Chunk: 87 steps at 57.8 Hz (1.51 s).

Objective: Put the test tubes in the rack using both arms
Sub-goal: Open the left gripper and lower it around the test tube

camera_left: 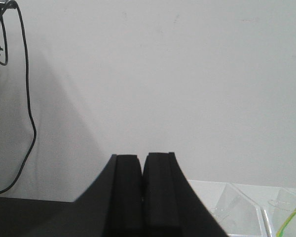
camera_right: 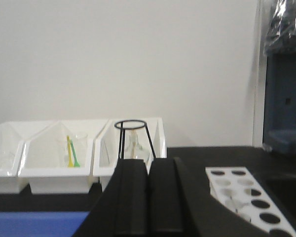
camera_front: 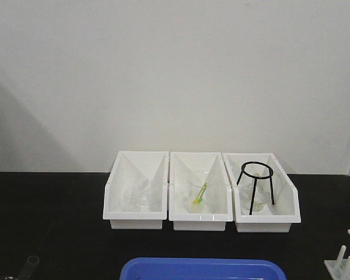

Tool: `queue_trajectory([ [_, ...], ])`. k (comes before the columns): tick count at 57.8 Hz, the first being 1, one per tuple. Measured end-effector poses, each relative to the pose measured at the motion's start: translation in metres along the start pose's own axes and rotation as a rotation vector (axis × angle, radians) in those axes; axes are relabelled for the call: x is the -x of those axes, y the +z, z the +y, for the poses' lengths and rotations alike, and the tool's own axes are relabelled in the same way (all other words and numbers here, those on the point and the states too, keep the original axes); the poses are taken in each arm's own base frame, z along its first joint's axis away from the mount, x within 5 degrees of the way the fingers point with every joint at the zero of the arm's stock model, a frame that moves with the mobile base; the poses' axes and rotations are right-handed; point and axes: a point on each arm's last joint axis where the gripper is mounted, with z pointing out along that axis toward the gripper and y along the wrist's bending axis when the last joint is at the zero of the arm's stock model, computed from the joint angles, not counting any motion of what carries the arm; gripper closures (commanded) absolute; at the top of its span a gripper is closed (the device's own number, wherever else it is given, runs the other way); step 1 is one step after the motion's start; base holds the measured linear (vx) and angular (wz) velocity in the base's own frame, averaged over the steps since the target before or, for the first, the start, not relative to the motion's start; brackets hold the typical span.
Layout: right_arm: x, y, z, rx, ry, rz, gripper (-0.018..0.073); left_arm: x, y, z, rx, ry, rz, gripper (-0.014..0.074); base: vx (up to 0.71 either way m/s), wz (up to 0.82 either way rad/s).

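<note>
A clear test tube (camera_front: pixel 30 265) shows at the table's front left edge, partly cut off. The white rack (camera_front: pixel 345 262) with upright pegs stands at the front right corner. In the right wrist view its holed top (camera_right: pixel 241 192) lies just right of my right gripper (camera_right: pixel 149 161), which is shut and empty. My left gripper (camera_left: pixel 143 157) is shut and empty, facing the wall, with the bins at its lower right. Neither gripper shows in the front view.
Three white bins (camera_front: pixel 201 219) stand in a row at the back of the black table. The left holds glassware, the middle a beaker (camera_front: pixel 198 195) with yellow and green sticks, the right a black tripod ring (camera_front: pixel 256 186). A blue tray (camera_front: pixel 201 269) lies at the front.
</note>
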Motion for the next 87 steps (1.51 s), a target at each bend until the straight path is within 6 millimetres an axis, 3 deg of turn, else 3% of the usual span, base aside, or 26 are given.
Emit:
queue_trajectory([
  [5, 0.029, -0.002, 0.001, 0.003, -0.002, -0.084, 0.0566, 0.028, 0.003, -0.005, -0.009, 0.002, -0.023, 0.0598, 0.00, 0.00],
  [15, 0.116, 0.002, 0.004, 0.005, -0.040, -0.251, 0.0566, 0.103, 0.019, -0.019, -0.021, 0.103, -0.060, 0.0598, 0.00, 0.00],
  [21, 0.162, 0.016, 0.005, 0.003, -0.059, -0.292, 0.0566, 0.142, 0.047, -0.027, -0.020, 0.166, -0.012, 0.0598, 0.00, 0.00],
  [29, 0.197, 0.053, 0.006, 0.003, -0.061, -0.267, 0.0566, 0.161, 0.097, -0.032, -0.015, 0.179, 0.108, 0.0598, 0.00, 0.00],
  [37, 0.197, 0.099, 0.006, 0.003, -0.063, -0.166, 0.0566, 0.160, 0.141, -0.032, -0.007, 0.167, 0.200, 0.0598, 0.00, 0.00],
  [44, 0.182, 0.126, 0.005, 0.002, -0.063, -0.071, 0.0565, 0.147, 0.162, -0.030, 0.001, 0.146, 0.268, 0.0593, 0.00, 0.00],
  [53, 0.164, 0.146, 0.004, 0.000, -0.062, 0.027, 0.0554, 0.136, 0.172, -0.029, 0.006, 0.140, 0.316, 0.0545, 0.00, 0.00],
  [61, 0.160, 0.150, 0.004, 0.000, -0.062, 0.049, 0.0510, 0.134, 0.174, -0.028, 0.006, 0.144, 0.323, 0.0426, 0.00, 0.00],
  [71, 0.159, 0.150, 0.004, -0.001, -0.062, 0.062, 0.0365, 0.125, 0.178, -0.027, -0.003, 0.210, 0.377, 0.0190, 0.00, 0.00],
  [76, 0.158, 0.150, 0.004, -0.003, -0.062, 0.077, 0.0244, 0.119, 0.181, -0.026, -0.009, 0.245, 0.415, 0.0069, 0.00, 0.00],
  [87, 0.156, 0.150, 0.004, -0.004, -0.062, 0.090, 0.0004, 0.105, 0.193, -0.024, -0.012, 0.271, 0.461, -0.0022, 0.00, 0.00],
])
